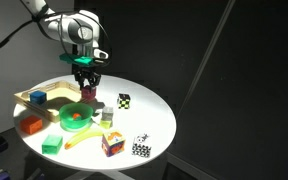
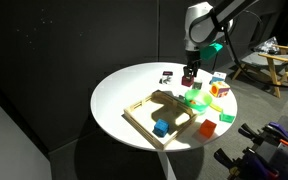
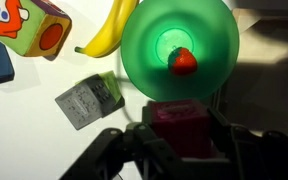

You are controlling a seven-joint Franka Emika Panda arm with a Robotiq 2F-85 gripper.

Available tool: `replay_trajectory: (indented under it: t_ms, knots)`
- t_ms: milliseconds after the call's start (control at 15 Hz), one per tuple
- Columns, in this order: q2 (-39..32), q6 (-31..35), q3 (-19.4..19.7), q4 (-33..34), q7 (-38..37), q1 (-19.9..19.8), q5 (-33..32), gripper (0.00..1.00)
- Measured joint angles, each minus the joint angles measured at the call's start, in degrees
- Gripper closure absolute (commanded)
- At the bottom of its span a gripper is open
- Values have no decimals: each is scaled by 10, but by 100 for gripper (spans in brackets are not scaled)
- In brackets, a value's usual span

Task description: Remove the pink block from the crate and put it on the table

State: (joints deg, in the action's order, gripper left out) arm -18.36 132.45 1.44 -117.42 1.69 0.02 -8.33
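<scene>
My gripper point(image 3: 179, 142) is shut on the pink block point(image 3: 179, 128), a small magenta cube squeezed between the two dark fingers point(image 3: 121, 152). In both exterior views the gripper point(image 1: 87, 88) point(image 2: 189, 74) hangs above the white table point(image 1: 149, 125) point(image 2: 119, 95) with the pink block point(image 1: 88, 94) point(image 2: 188, 77) in it. It is at the edge of the green bowl, clear of the table top. The light-wood crate point(image 1: 22, 98) point(image 2: 142, 118) lies to one side of the gripper. A blue block point(image 2: 161, 127) lies inside the crate.
Directly under the wrist, a green bowl point(image 3: 179, 40) point(image 1: 76, 118) point(image 2: 198, 100) holds a small red object point(image 3: 184, 61). Around it lie a banana point(image 3: 109, 30), a multicoloured cube point(image 3: 29, 30) point(image 1: 111, 143), a grey cube point(image 3: 89, 100) and checkered cubes point(image 1: 125, 100).
</scene>
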Motion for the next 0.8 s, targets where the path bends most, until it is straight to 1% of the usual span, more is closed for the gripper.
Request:
replay_trajectory:
  t_ms: [800]
  knots:
    - [-30,0,17,29,-5,-5,0,68]
